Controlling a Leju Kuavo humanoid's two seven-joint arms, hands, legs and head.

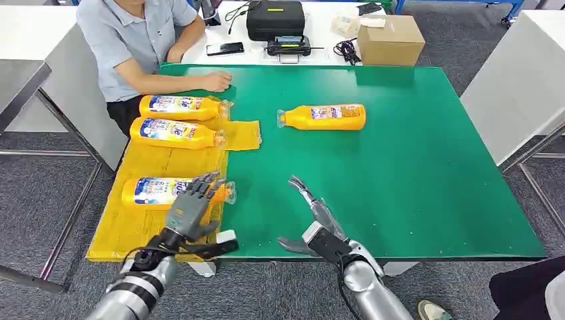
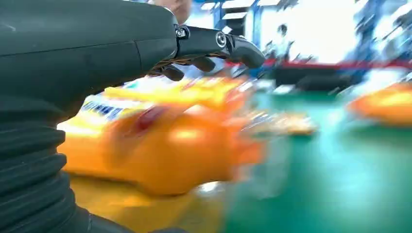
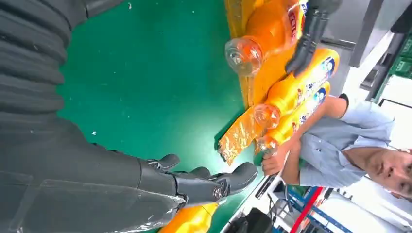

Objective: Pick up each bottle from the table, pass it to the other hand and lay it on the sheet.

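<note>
Fingers of my left hand (image 1: 192,205) were spread above a bottle (image 1: 152,192) lying on the sheet (image 1: 133,227); my right hand (image 1: 313,217) was open and empty. Another bottle (image 1: 323,117) lay mid-table.

In my left wrist view, motion blur smears the nearest bottle (image 2: 165,145) and the sheet (image 2: 121,204) under it, so its label cannot be read. My left hand (image 1: 193,203) overlaps that bottle (image 1: 150,191) in the head view; contact cannot be told. The person (image 1: 136,40) is cropped at the frame's top.
</note>
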